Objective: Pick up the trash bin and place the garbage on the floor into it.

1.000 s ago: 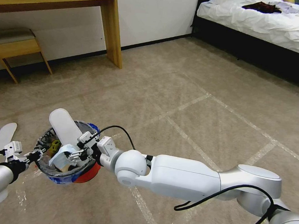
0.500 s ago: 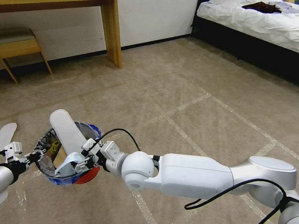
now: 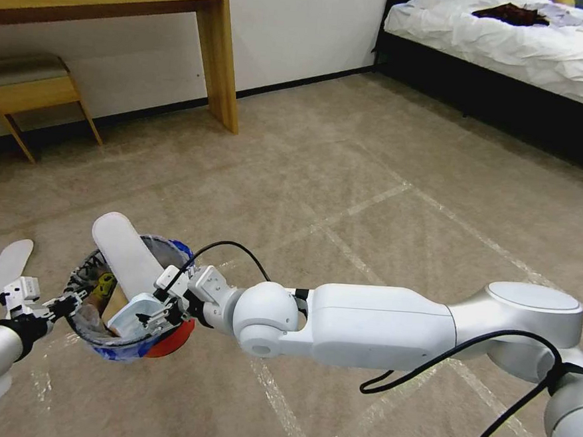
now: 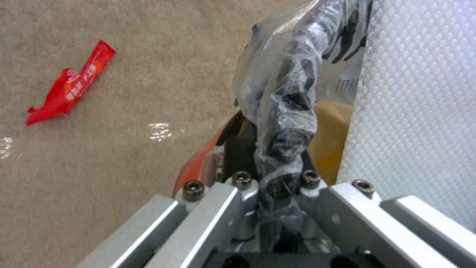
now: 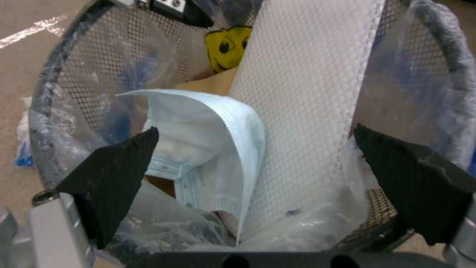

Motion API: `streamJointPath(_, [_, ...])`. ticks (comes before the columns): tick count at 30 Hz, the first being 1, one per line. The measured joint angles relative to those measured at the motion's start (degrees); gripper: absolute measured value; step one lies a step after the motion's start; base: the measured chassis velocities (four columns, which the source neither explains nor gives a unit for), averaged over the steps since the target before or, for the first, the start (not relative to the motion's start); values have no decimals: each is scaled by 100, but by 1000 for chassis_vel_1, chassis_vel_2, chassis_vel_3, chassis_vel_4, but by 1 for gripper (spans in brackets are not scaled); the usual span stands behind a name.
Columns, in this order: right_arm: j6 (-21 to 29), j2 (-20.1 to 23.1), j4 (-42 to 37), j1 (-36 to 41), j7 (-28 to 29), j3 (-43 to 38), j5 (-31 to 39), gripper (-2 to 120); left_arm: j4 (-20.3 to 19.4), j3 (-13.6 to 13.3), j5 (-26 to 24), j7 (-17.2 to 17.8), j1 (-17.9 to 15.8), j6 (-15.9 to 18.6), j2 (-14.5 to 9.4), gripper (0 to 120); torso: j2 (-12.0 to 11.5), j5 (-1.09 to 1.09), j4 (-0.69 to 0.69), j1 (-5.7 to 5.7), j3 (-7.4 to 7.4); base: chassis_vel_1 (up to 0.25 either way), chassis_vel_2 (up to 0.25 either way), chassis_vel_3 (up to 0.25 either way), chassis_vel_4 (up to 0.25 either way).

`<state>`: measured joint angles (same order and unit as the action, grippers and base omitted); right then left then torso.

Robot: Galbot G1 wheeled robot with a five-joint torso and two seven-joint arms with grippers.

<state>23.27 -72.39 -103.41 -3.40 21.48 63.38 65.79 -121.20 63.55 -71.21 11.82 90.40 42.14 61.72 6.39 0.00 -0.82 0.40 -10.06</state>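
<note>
Down in the lower left of the head view, the trash bin (image 3: 138, 341), red-bottomed and bag-lined, held off the floor (image 3: 387, 185) by the left hand (image 3: 66, 304), clamped on the rim at the bin's left side. Standing up out of the bin toward the upper left, a white slipper (image 3: 121, 250); against its lower end, a light-blue mask (image 3: 132, 314) lying at the mouth of the bin. Reaching in from the right edge of the frame, the right arm, its right hand (image 3: 159, 306) over the near rim beside the mask. At the far left edge, flat on the carpet, a second slipper (image 3: 8, 265). Along the upper left, a wooden desk (image 3: 210, 46); in the upper right corner, a bed (image 3: 516, 48).

From the left wrist view, bottom centre: left hand (image 4: 273, 182) pinched shut on the bin's bagged rim (image 4: 292, 111), the slipper's dimpled sole (image 4: 421, 111) down the right side, a red wrapper (image 4: 69, 89) on the carpet at upper left.

From the right wrist view, looking down into the bin's mesh wall (image 5: 89, 74): right hand (image 5: 258, 167) spread wide, black pads (image 5: 119, 163) at lower left and lower right, gripping nothing; between them the mask (image 5: 218, 130) loose, the slipper (image 5: 307, 93) running up the middle, a yellow smiley item (image 5: 230, 48) near the top.
</note>
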Motion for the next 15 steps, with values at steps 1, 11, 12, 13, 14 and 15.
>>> streamJointPath(1, [2,-6,-1,-7,0,9,2,100,7,-1,0,-6,-4,0,9,0,0,0,0,0,0,0,0,0,0])
streamJointPath(11, [-7,-34,3,22,11,-130,13,100,64,-60,23,-15,-41,-1,31,0,0,0,0,0,0,0,0,0,0])
streamJointPath(12, [-9,-33,-17,24,13,-171,27,100,71,-60,25,-16,-42,-1,29,0,0,0,0,0,0,0,0,0,0])
streamJointPath(13, [-15,-24,-57,23,15,-240,41,100,75,-58,25,-16,-42,-2,22,0,0,0,0,0,0,0,0,0,0])
streamJointPath(14, [-17,-14,-83,23,19,-290,56,100,81,-56,25,-16,-42,-1,17,0,0,0,0,0,0,0,0,0,0])
streamJointPath(15, [-17,-14,-83,23,19,-290,56,100,81,-56,25,-16,-42,-1,17,0,0,0,0,0,0,0,0,0,0])
